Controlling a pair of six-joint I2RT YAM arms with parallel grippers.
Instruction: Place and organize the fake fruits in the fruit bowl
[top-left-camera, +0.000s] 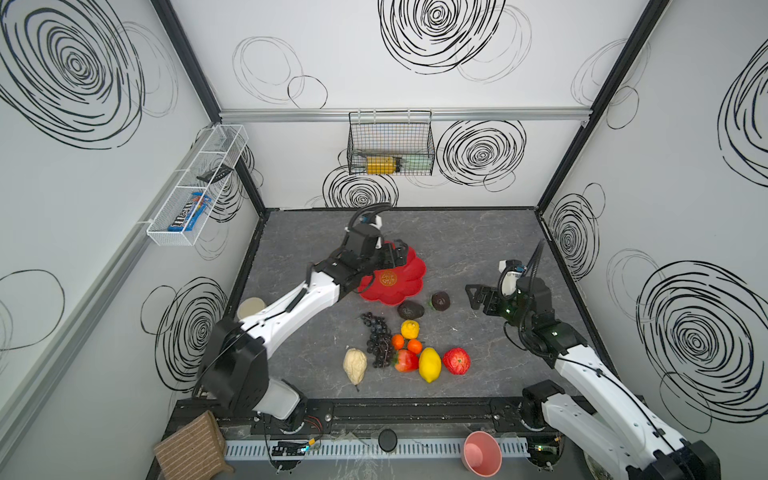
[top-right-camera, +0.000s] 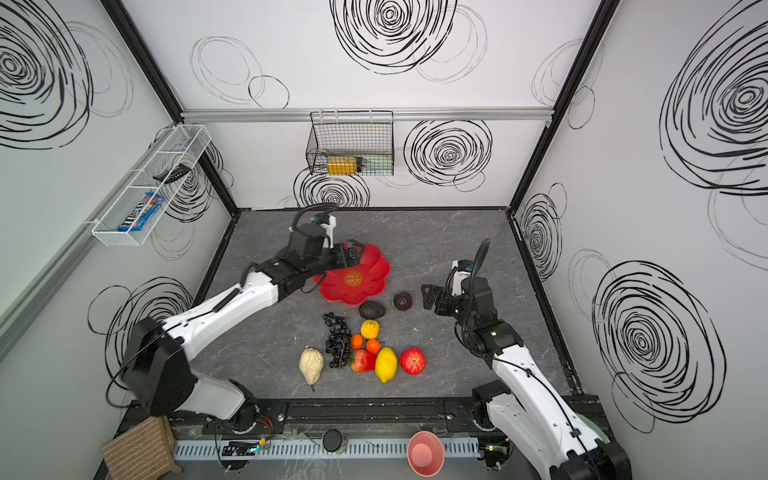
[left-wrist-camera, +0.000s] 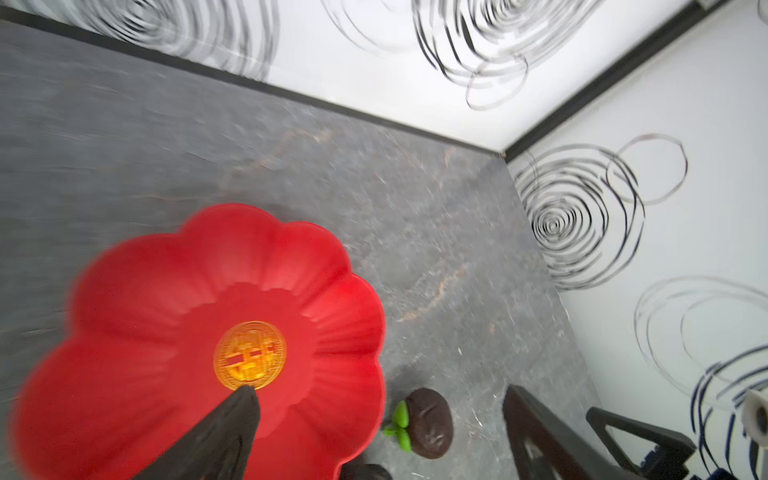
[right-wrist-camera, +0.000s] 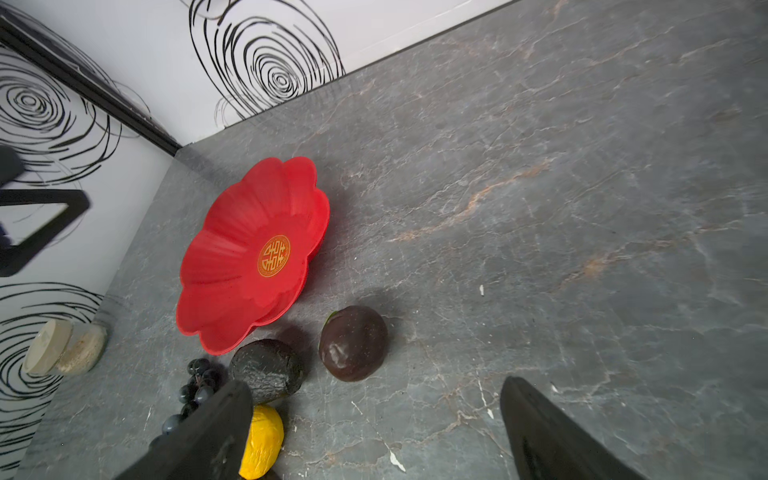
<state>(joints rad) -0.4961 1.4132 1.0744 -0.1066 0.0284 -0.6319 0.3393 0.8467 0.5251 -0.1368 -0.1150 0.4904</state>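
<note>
Both claws stand wide open and empty: the left gripper (top-left-camera: 400, 254) hovers over the far-left rim of the bare fruit bowl (top-left-camera: 409, 276), and the right gripper (top-left-camera: 472, 297) waits just right of the mangosteen (top-left-camera: 440, 301). The fake fruits (top-left-camera: 429, 365) lie on the table (top-left-camera: 478, 245), on the bowl's near side. A clean pick likely means straddling the mangosteen's round body, then lifting clear of the scalloped rim.

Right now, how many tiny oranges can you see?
2. One tiny orange lies beside the grape bunch; the other orange sits next to it, by the long lemon. None seem hidden.
</note>
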